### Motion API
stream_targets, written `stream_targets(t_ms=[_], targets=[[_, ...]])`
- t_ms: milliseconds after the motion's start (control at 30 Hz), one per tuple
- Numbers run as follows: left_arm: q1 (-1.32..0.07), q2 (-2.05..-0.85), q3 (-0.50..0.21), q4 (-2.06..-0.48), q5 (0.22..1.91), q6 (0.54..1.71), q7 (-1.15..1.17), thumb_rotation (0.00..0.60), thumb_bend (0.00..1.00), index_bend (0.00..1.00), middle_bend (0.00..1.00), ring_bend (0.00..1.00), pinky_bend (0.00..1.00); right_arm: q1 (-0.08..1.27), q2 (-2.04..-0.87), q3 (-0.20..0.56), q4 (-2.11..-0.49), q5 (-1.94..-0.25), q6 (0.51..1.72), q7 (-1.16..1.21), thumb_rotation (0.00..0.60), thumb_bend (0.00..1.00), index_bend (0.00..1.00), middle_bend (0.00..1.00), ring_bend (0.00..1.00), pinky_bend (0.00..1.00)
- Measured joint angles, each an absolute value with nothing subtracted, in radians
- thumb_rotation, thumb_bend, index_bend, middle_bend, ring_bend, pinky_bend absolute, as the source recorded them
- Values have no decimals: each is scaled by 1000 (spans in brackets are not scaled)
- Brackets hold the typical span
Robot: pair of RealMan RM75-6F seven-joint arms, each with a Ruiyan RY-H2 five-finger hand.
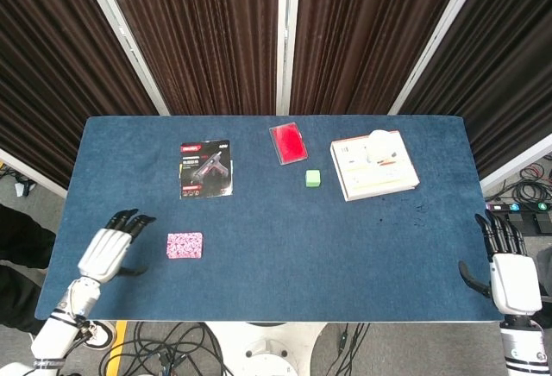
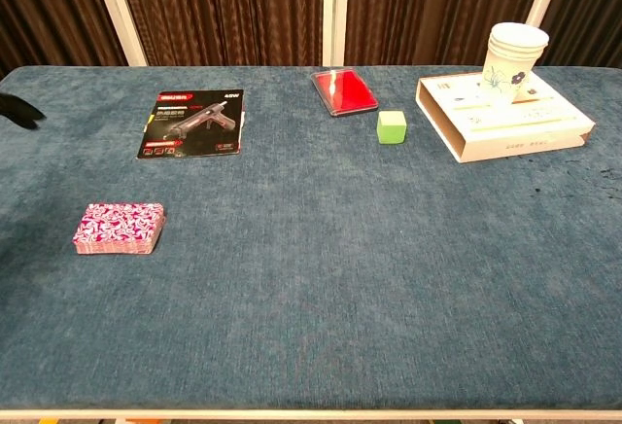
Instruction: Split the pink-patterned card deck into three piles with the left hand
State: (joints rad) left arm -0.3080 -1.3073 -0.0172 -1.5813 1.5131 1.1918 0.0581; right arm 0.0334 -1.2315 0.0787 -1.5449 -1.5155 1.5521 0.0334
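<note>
On the near-left part of a blue cloth-covered table (image 1: 285, 221), the pink-patterned card deck (image 1: 185, 245) lies flat as one squared, untouched stack. Seen from the chest camera, the deck (image 2: 119, 228) is a low block with neat edges. Just to its left, the robot's left hand (image 1: 109, 248) hovers over the table, palm down, dark fingers (image 1: 131, 221) spread apart and holding nothing; it is near the deck but not touching it. At the table's near-right corner, well away, the right hand (image 1: 512, 277) sits with fingers extended and empty.

Further back on the table are a black product card showing a glue gun (image 1: 206, 169), a red flat case (image 1: 288, 143), a small green cube (image 1: 313, 178), and a white box (image 1: 373, 166) with a stack of paper cups (image 2: 515, 60) standing on it. All are well apart from the deck.

The splitting has not begun, so the risks lie ahead. The cloth is soft and the deck thin, so fingertips coming in from the side could shove the whole stack sideways rather than get under a portion. A pinch taken too low would probably lift every card; one too shallow might let cards fan out or spill. Slick cards could also slide off a lifted packet, leaving ragged piles instead of three tidy ones.
</note>
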Motion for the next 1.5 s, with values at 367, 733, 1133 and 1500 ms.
stream_targets(t_ms=[367,733,1133,1500], targets=[[-382,-1431,-24,-1508,1466,1074,53,600,61,155,165,59,105,38,-1213,90,-1571,-1520,1561,29,600,230,0,0,0,0],[-434,-1541,-57,-1444,1400,1035,122,600,60,155,181,59,105,43,-1218,85,-1568,-1521,1551,21,600,230,0,0,0,0],[-459,-1593,-66,-1383,1334,1004,175,600,63,161,234,59,105,45,-1220,84,-1564,-1516,1545,24,600,230,0,0,0,0],[-450,-1605,-62,-1354,1314,1035,197,600,64,185,285,59,105,45,-1221,83,-1560,-1511,1540,27,600,230,0,0,0,0]])
